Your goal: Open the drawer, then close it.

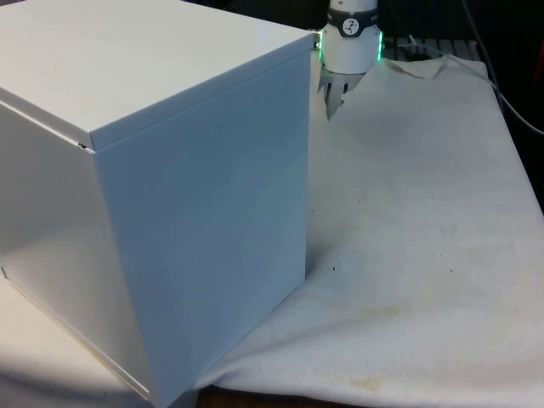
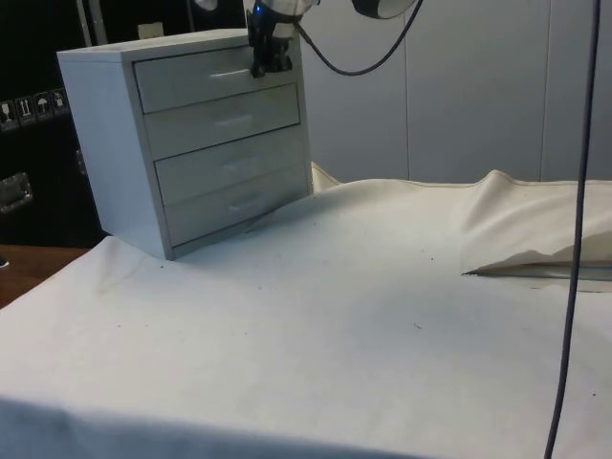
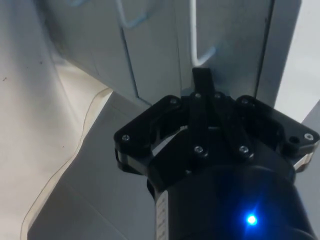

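Observation:
A white chest of drawers point(image 2: 105, 143) stands on the cloth and turns its plain back and side point(image 1: 170, 170) to the front view. Its top drawer point(image 2: 182, 84) sits about flush with the three below. My gripper point(image 2: 259, 70) is at that drawer's front, by the right end of its thin wire handle point(image 2: 228, 73). In the wrist view the black fingers point(image 3: 202, 80) are pressed together, shut, with their tips just short of the handle's hooked end point(image 3: 205, 60). I cannot tell whether they touch it.
Three lower drawers point(image 2: 225, 163) are shut. The white cloth point(image 2: 335, 316) spreads wide in front of the chest, with a raised fold point(image 2: 535, 220) on the side view's right. A black cable point(image 2: 574, 239) hangs down there.

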